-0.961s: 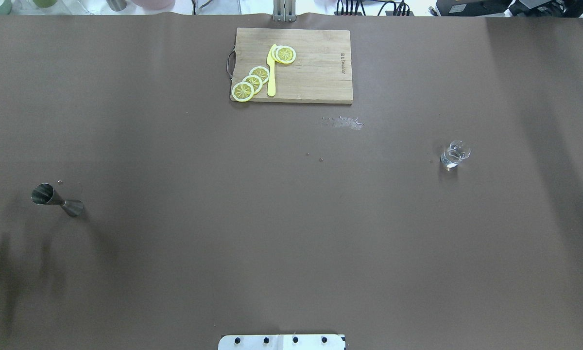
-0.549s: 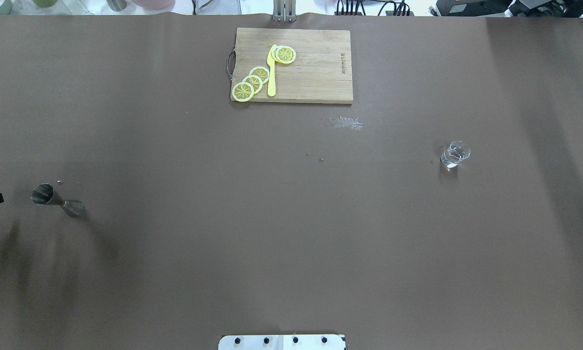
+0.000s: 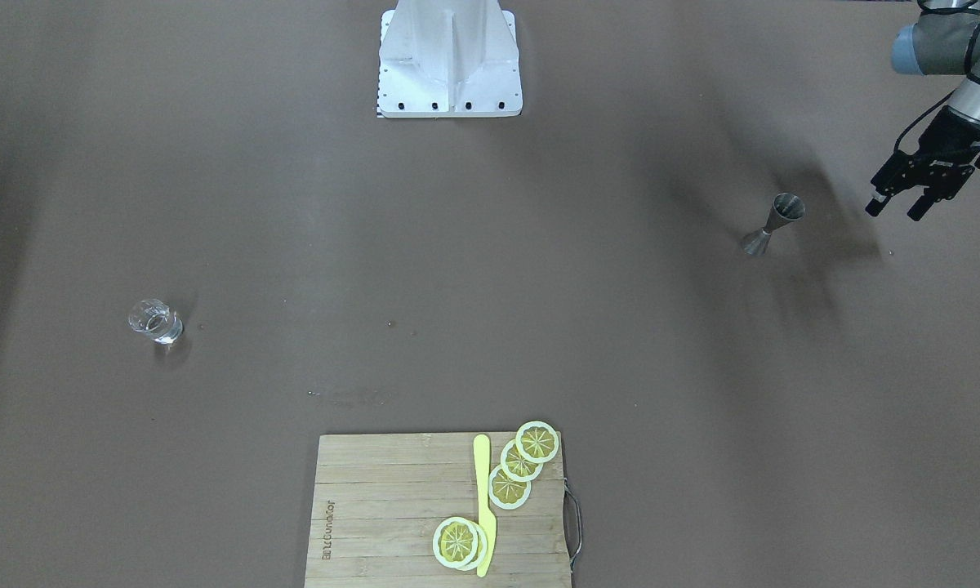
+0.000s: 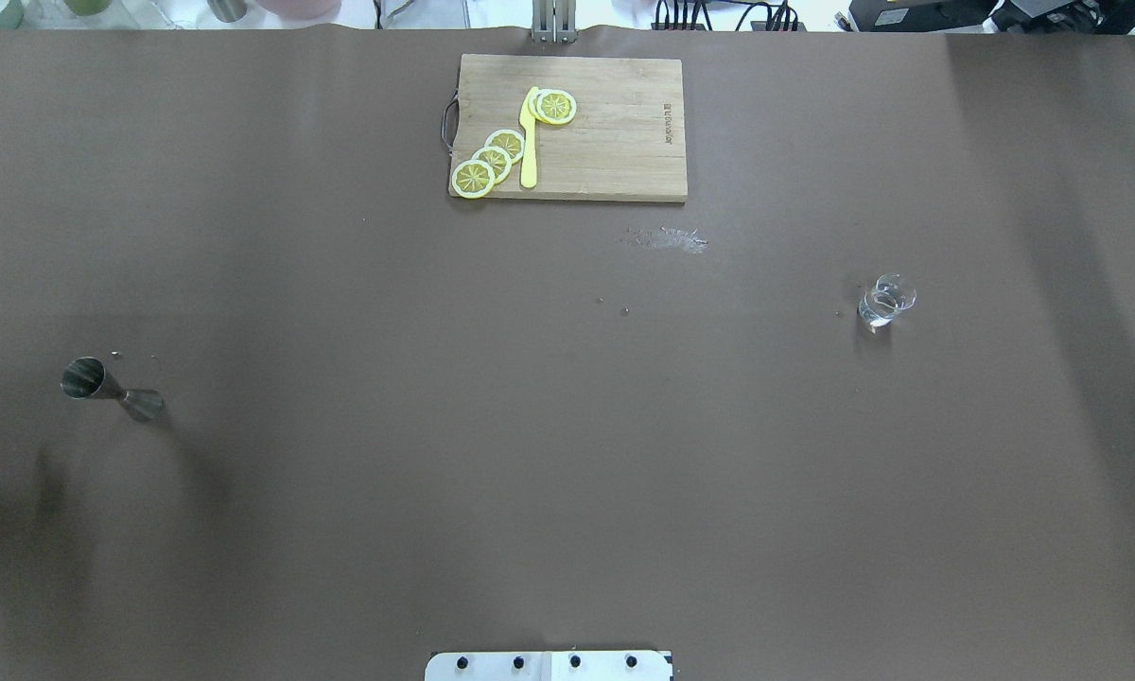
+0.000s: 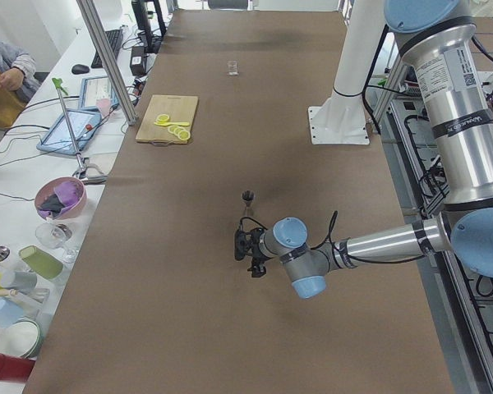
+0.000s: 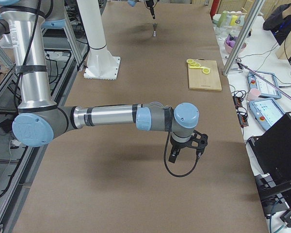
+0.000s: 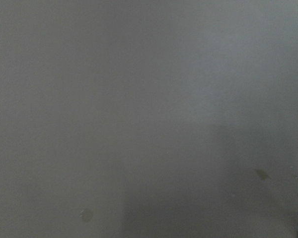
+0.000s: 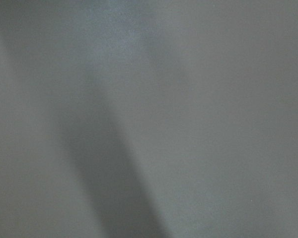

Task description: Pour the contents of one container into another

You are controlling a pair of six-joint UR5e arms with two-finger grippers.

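Note:
The dark steel jigger [image 4: 109, 388] stands upright on the brown table at the robot's left, also seen in the front view [image 3: 772, 224] and the left view [image 5: 247, 198]. My left gripper [image 3: 893, 212] hovers open and empty beside it, toward the table's end and apart from it. It is outside the overhead view. The clear glass [image 4: 884, 301] stands far off at the robot's right [image 3: 155, 320]. My right gripper [image 6: 186, 153] shows only in the right side view, over bare table, and it is open. Both wrist views show only blurred table.
A wooden cutting board [image 4: 615, 132] with lemon slices [image 4: 492, 159] and a yellow knife [image 4: 529, 142] lies at the far middle. A pale smear [image 4: 667, 238] marks the table near it. The robot's white base [image 3: 449, 57] stands at the near edge.
The left gripper's tip, visible at the overhead view's left edge before, moved farther along that edge and then out of that view. The jigger and glass have not moved.

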